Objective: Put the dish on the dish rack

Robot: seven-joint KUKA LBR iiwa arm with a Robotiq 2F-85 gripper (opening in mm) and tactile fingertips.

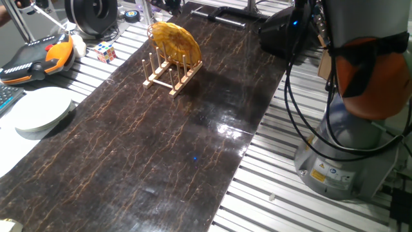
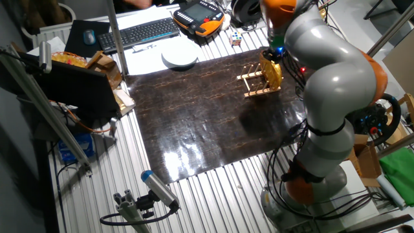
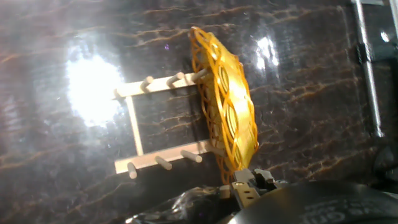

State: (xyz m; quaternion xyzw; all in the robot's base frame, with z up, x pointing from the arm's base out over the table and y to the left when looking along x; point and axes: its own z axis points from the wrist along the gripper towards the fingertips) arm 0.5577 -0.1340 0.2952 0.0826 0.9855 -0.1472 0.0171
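One round yellow-orange woven dish [image 3: 225, 109] with scalloped rim, standing on edge among the end pegs of one light-wood rack [image 3: 144, 127], near the dark marbled mat's [image 1: 161, 148] far edge, gripper [image 3: 249, 186] fingers unclear, one white plate [image 1: 42, 109] at the bench's side.

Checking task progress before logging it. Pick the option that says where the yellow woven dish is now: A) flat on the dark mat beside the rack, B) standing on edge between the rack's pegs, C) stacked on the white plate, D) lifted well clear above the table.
B: the dish stands on edge among the pegs at one end of the dish rack, apart from the white plate.
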